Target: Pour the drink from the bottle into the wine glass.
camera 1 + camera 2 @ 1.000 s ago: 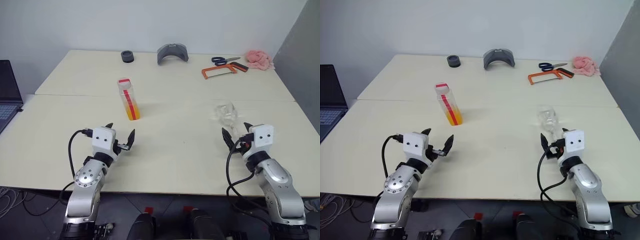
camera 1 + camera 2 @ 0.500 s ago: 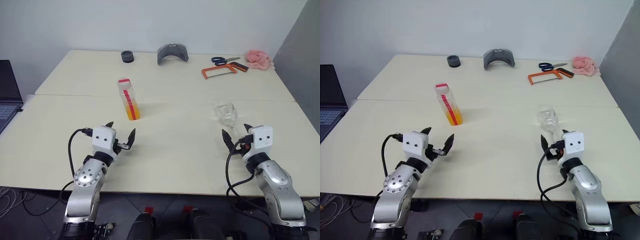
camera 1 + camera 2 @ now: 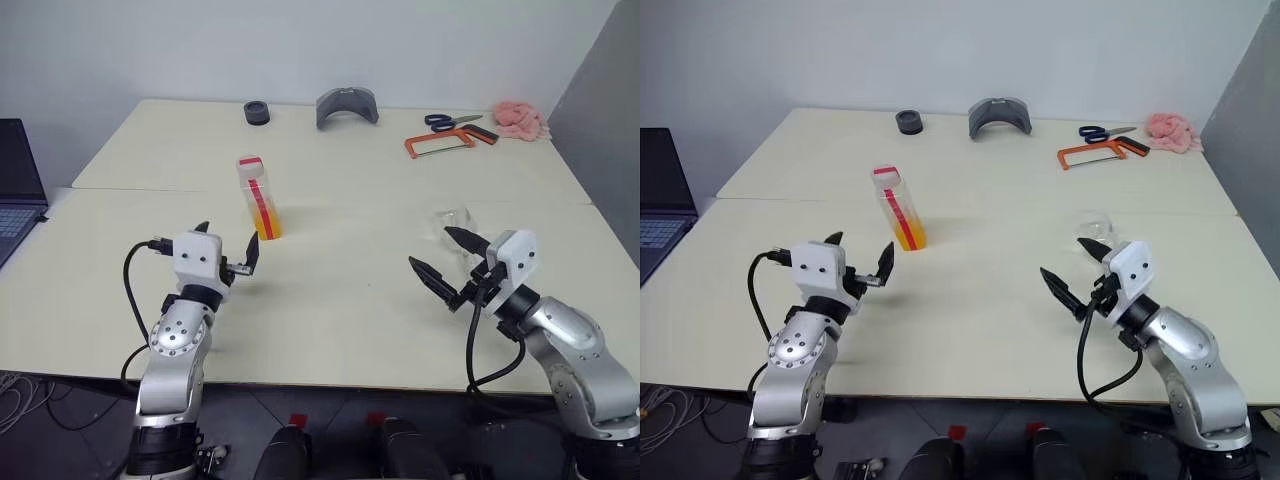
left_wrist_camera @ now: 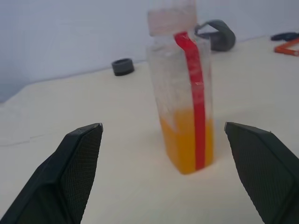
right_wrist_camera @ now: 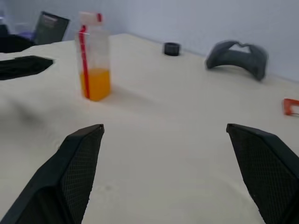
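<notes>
bottle (image 3: 258,197) upright mid-table, both claws apart

The left gripper (image 3: 225,250) hangs at about 8 o'clock, fingers spread wide, pointing toward 12. The right gripper (image 3: 443,257) sits at 4 o'clock, jaws wide apart, aimed toward 10.

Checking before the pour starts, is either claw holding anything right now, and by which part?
Nothing is held. The left claw is open short of the bottle, and the right claw is open beside the wine glass.
</notes>
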Controlling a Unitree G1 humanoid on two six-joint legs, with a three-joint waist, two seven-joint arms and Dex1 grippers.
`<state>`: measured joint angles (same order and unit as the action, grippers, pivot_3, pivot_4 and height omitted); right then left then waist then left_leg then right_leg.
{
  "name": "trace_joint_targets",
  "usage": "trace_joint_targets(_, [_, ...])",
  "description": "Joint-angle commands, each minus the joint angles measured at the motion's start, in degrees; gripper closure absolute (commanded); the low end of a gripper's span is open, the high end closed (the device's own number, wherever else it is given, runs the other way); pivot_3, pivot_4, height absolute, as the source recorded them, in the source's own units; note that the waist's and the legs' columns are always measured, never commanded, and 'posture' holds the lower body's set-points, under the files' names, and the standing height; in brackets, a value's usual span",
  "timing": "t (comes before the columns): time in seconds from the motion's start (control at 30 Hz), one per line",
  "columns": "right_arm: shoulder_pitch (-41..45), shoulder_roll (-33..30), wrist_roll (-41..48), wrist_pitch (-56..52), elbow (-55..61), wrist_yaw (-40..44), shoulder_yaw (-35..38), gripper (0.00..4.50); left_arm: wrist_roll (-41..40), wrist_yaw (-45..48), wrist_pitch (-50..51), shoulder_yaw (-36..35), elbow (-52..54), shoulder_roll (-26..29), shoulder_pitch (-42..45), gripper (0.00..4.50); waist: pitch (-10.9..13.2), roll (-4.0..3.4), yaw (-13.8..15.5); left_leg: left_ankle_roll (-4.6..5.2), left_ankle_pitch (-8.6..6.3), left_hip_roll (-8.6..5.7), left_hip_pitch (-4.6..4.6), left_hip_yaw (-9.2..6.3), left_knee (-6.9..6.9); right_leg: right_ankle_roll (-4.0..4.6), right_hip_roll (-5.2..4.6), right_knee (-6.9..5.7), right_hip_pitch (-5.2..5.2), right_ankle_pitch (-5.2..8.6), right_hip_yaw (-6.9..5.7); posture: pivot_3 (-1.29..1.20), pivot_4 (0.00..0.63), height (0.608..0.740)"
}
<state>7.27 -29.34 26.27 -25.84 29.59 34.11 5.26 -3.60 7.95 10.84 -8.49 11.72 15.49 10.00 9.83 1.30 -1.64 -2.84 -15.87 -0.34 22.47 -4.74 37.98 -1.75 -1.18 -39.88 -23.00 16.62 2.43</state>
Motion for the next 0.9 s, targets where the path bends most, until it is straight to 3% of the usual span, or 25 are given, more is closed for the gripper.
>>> trace_joint_targets(0.03, [1.9,-2.28,4.3,-3.52,2.95,2.78,0.11,0.0,2.03,-2.48,0.26,0.97,0.14,-0.95,2.41,0.02,0.0,0.0,0.0,0.0,0.0,0.0,0.0,0.01,0.0,0.0,0.0,0.0,0.0,0.0,0.0,0.0,0.15,0.74])
trace_joint_targets(0.9, [7.66,-5.02,6.75,-6.66,1.97,7.55,-2.76,0.0,6.72,-10.38,-4.93,3.85,-17.71,-6.2,18.27,0.02,0.02,0.04,0.03,-0.01,0.0,-0.04,0.03,0.01,0.01,0.0,-0.01,0.03,-0.01,0.0,-0.02,0.0,0.15,0.74])
